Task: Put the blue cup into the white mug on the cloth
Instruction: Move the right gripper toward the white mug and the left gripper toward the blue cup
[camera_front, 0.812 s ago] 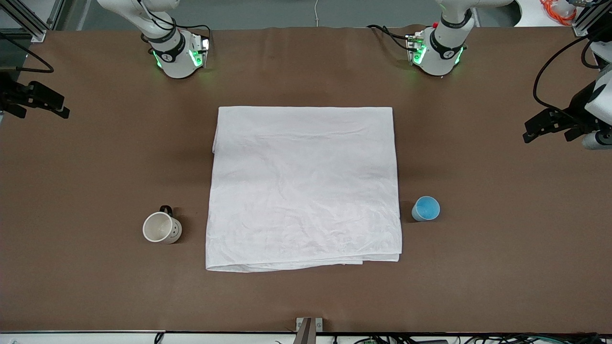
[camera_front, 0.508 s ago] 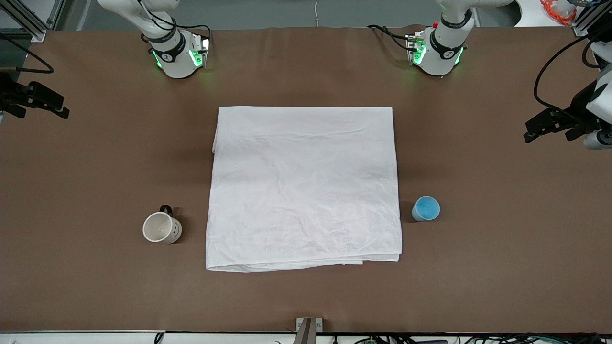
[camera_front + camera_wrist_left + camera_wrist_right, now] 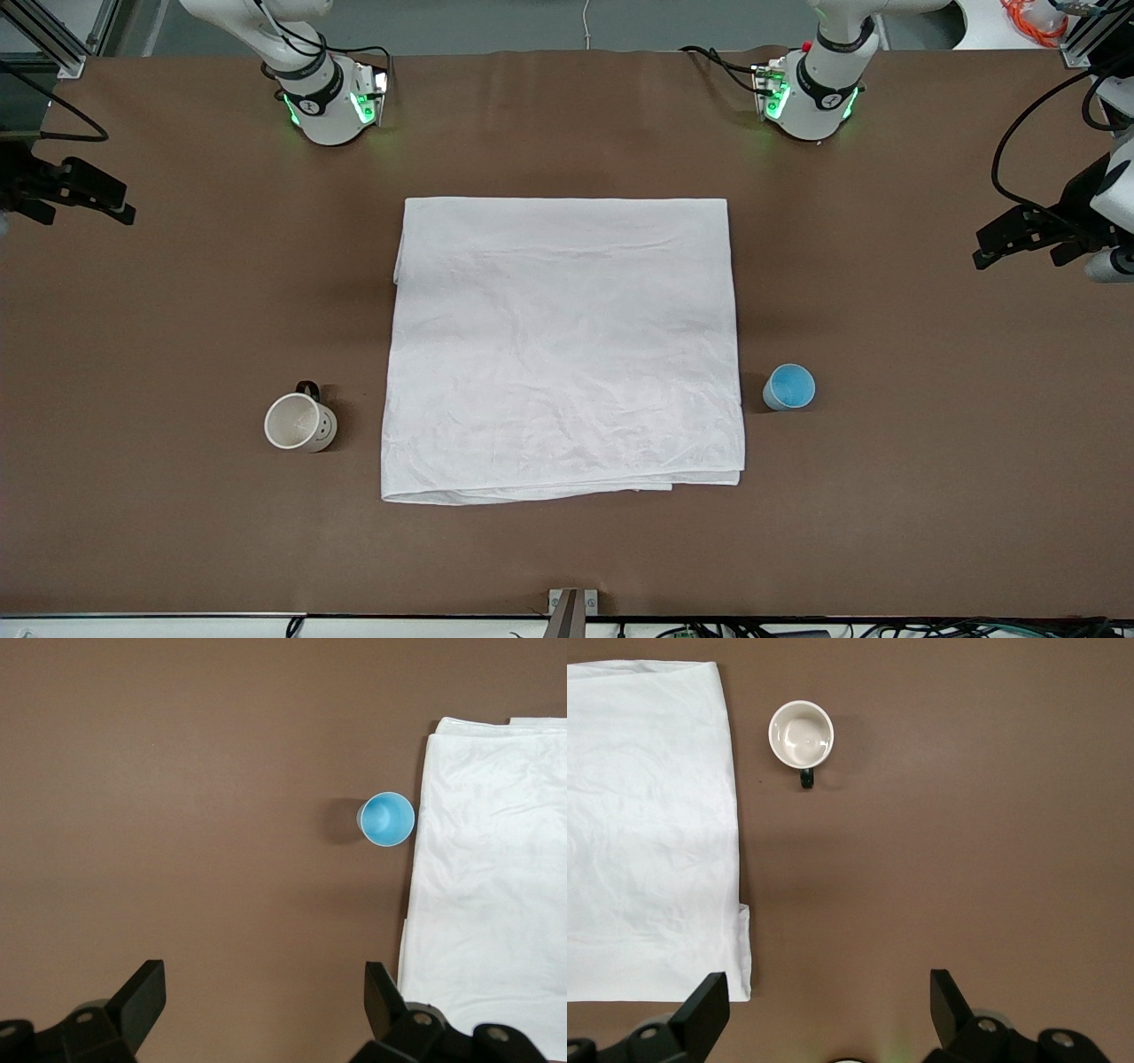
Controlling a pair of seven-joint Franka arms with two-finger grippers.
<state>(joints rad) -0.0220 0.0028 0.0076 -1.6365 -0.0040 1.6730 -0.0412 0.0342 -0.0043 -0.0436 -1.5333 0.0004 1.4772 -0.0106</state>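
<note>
The white wrinkled cloth (image 3: 563, 350) lies flat in the middle of the brown table (image 3: 567, 549). The white mug (image 3: 299, 423) stands upright on the bare table beside the cloth, toward the right arm's end, with its dark handle pointing toward the bases. The blue cup (image 3: 788, 387) stands upright on the bare table beside the cloth, toward the left arm's end. My left gripper (image 3: 1016, 257) is open and empty over the bare table at its own end. In the left wrist view the gripper (image 3: 264, 979) sees the cup (image 3: 386, 819) and the cloth (image 3: 487, 904). My right gripper (image 3: 89, 217) is open and empty over its end. In the right wrist view the gripper (image 3: 828, 988) sees the mug (image 3: 801, 734) and the cloth (image 3: 647, 815).
The two arm bases (image 3: 328, 106) (image 3: 811, 102) stand at the table's edge farthest from the front camera, with green lights on. A small metal bracket (image 3: 571, 607) sits at the edge nearest to the camera. Black cables hang by the left gripper.
Both grippers have drifted slightly, still open and high over the table's ends. The cup, the mug and the cloth have not moved.
</note>
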